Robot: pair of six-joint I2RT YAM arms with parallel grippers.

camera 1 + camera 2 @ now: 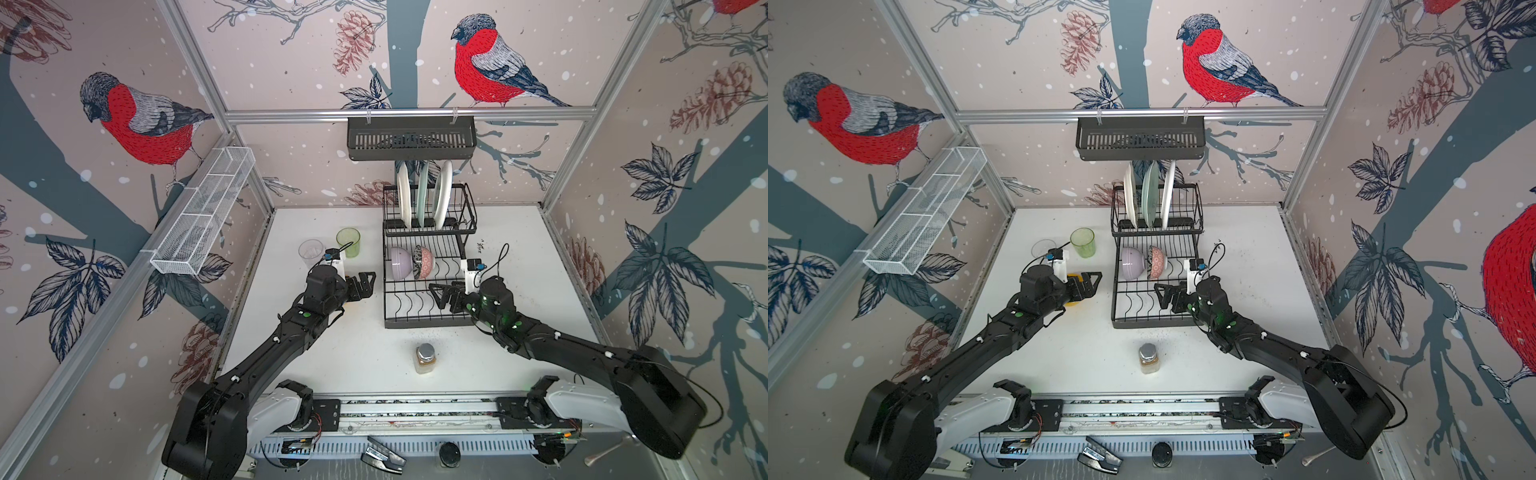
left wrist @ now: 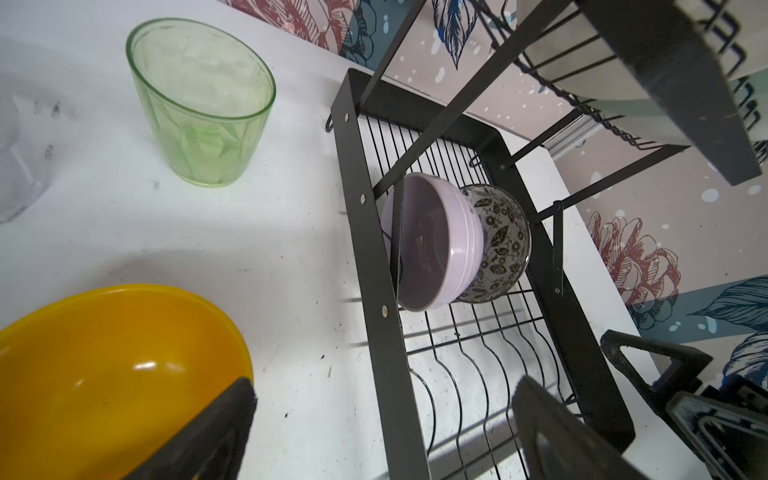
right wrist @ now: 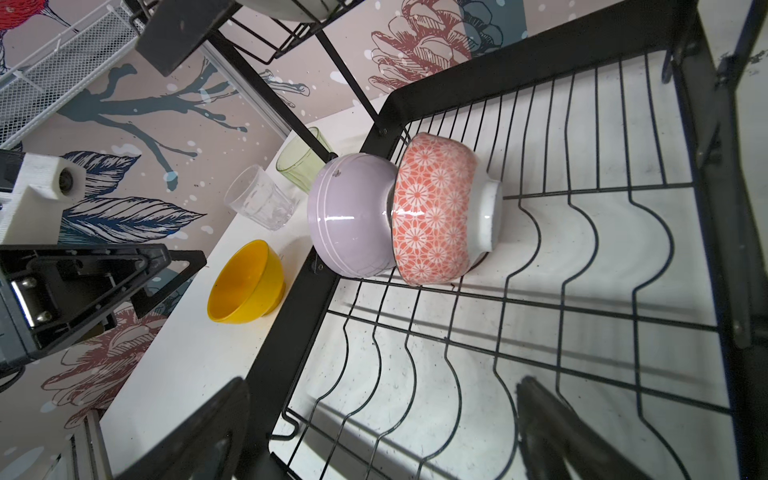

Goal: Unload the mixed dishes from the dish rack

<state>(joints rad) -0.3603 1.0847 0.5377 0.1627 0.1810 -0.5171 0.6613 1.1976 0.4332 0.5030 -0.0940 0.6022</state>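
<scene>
The black dish rack [image 1: 428, 322] stands at the back middle of the table. Three plates [image 1: 423, 193] stand upright in its raised tier. A lilac bowl [image 3: 353, 216] and a pink-patterned bowl [image 3: 436, 208] lean on edge together on the lower tier. A green tumbler [image 1: 349, 242], a clear tumbler [image 1: 311, 251] and a yellow bowl [image 2: 116, 365] stand on the table left of the rack. My left gripper [image 2: 384, 384] hangs open beside the rack's left edge, over the yellow bowl, holding nothing. My right gripper [image 3: 382, 382] is open and empty above the lower tier's bare wavy wires.
A small silver-capped jar of brown powder [image 1: 424, 357] stands in front of the rack. A long black slotted basket [image 1: 411, 139] hangs on the back rail above the plates. A long white mesh tray [image 1: 203, 212] is fixed along the left wall.
</scene>
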